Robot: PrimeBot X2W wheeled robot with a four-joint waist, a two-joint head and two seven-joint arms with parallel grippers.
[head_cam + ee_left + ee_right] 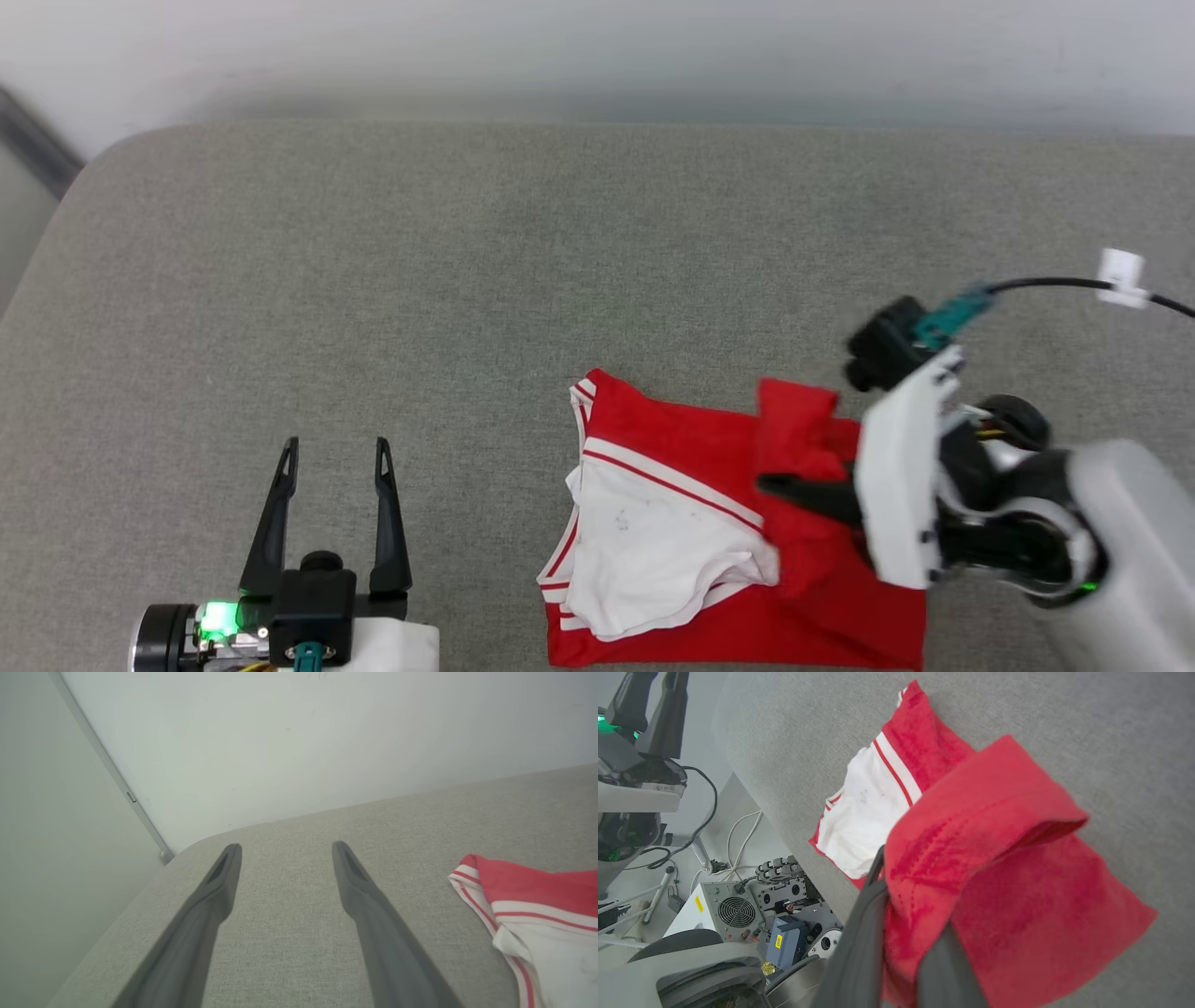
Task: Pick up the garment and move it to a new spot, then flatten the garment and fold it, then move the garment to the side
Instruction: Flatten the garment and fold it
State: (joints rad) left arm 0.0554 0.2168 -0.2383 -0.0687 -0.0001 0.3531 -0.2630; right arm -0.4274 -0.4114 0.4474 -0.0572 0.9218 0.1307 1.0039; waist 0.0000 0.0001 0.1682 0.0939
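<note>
Surface: we've got a grey fabric surface [373, 280] with a rounded corner at the far left
Our left gripper [337, 446]: nearest to us at the lower left, fingers spread wide, nothing between them, bare fabric underneath
Where the garment [672, 439] sits: near right part of the surface, close to the front edge, well apart from the left gripper; red, bunched up, with a white sleeve and striped trim lying on top
Our right gripper [775, 486]: reaching in from the right, fingers pinched tight on a red flap of the garment, which is lifted over the rest of the cloth
Cable [1046, 283]: black, white tag on it, just past the right wrist
Background: plain pale wall [597, 56] along the far edge
</note>
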